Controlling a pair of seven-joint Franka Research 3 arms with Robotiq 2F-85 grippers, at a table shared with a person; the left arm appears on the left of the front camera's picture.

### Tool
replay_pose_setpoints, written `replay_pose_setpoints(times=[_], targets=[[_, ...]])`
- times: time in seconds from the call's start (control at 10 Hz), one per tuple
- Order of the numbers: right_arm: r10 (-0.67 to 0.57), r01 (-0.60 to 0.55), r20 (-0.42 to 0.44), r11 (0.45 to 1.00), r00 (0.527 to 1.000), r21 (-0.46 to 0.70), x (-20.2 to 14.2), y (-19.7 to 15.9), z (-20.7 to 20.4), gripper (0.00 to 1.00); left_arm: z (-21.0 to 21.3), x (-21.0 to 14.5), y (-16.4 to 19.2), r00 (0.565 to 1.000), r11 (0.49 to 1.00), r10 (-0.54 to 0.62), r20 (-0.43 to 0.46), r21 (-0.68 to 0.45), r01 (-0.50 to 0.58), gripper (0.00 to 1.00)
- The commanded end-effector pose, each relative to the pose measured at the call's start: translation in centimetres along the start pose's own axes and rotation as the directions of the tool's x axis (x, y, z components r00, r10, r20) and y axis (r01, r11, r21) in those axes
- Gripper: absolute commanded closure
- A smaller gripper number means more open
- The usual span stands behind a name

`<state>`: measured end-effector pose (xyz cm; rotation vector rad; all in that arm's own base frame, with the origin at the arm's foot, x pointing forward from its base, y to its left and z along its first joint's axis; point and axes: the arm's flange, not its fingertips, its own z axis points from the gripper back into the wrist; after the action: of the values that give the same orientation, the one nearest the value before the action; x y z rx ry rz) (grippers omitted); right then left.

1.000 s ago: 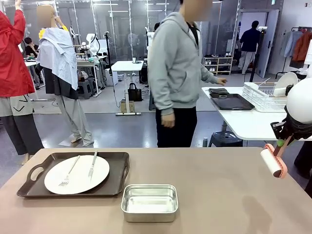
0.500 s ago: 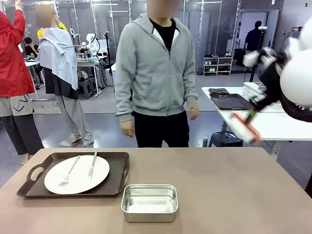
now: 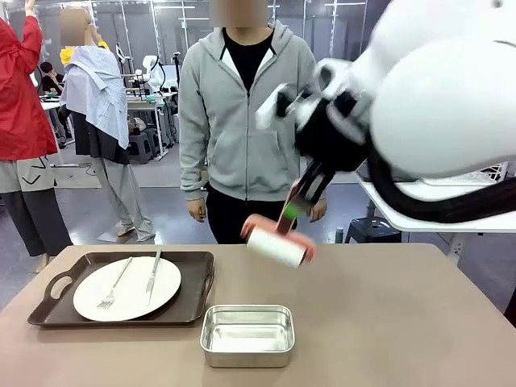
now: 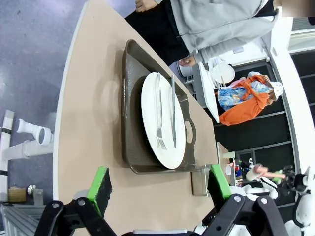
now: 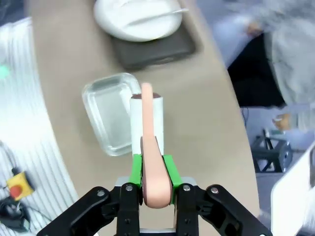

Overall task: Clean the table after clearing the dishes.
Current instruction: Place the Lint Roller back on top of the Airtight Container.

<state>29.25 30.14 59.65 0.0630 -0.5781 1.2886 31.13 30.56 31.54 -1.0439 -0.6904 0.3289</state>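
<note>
On the brown table (image 3: 387,322), at the left, a white plate (image 3: 126,289) with a fork and knife lies on a dark tray (image 3: 193,302). My right gripper (image 3: 295,208) hangs over the table's middle. It is shut on the pink handle of a lint roller (image 3: 277,247), whose white roll floats above the tabletop. In the right wrist view, the right gripper (image 5: 152,169) clamps that handle and the lint roller's roll (image 5: 146,120) hangs over the table (image 5: 197,123). My left gripper (image 4: 160,184) is open and holds nothing, short of the tray (image 4: 130,108) and plate (image 4: 162,120).
A shiny steel pan (image 3: 247,334) sits near the front edge, right of the tray; the steel pan (image 5: 110,120) lies well below the roll. A person in a grey hoodie (image 3: 242,113) stands at the far edge. A white side table (image 3: 419,214) stands at the back right.
My right arm has swung from the far right to the middle of the table, carrying the lint roller. The person has walked from the white side table to the far edge.
</note>
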Motion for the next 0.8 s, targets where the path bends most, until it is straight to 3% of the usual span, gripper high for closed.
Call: replay_pose_setpoints(times=[0.0,0.2,0.3,0.7], targets=[[0.23,-0.225,-0.082,0.973,0.97,0.056,0.7,0.3,-1.0,0.78,0.3,-0.2,0.1,1.0,1.0,-0.001,-0.004,0.003,0.001,0.0],[0.248,-0.248,-0.088,0.969,0.965,0.008,1.1,0.9,-1.3,0.78,0.3,-0.2,0.1,1.0,1.0,-0.001,-0.004,0.003,0.001,0.0],[0.197,-0.19,-0.078,0.978,0.977,0.092,0.9,2.4,-2.6,0.78,0.3,-0.2,0.1,1.0,1.0,-0.001,-0.004,0.003,0.001,0.0],[0.197,-0.19,-0.078,0.978,0.977,0.092,0.9,2.4,-2.6,0.78,0.3,-0.2,0.1,1.0,1.0,-0.001,-0.004,0.003,0.001,0.0]])
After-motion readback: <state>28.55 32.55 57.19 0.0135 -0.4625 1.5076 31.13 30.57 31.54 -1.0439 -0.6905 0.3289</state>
